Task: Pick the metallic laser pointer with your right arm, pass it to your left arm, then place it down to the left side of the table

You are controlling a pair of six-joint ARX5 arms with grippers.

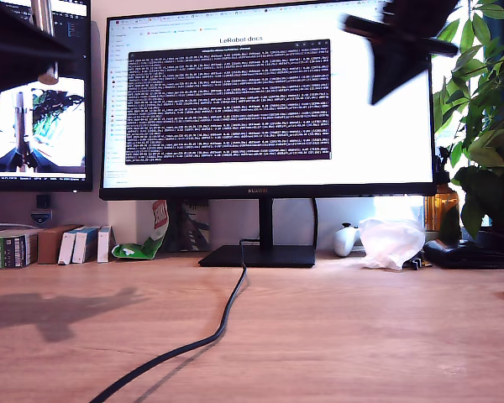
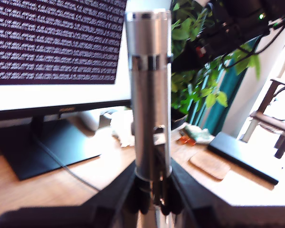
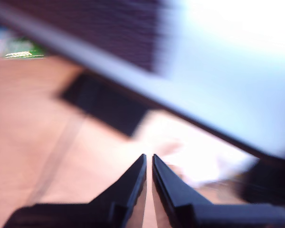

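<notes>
My first gripper (image 2: 154, 192) is clamped on the metallic laser pointer (image 2: 149, 95), which stands upright between my fingers, up in the air in front of the monitor (image 1: 269, 101) and off the table (image 1: 361, 336). My second gripper (image 3: 149, 164) has nothing in it, its two fingertips almost touching, and it looks down at the monitor's black foot (image 3: 104, 109). The black cable (image 1: 210, 336) trails from that foot across the wood.

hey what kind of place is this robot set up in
Probably a home office desk: a big monitor showing terminal text, a second screen beside it, and a leafy houseplant by the wooden table.
</notes>
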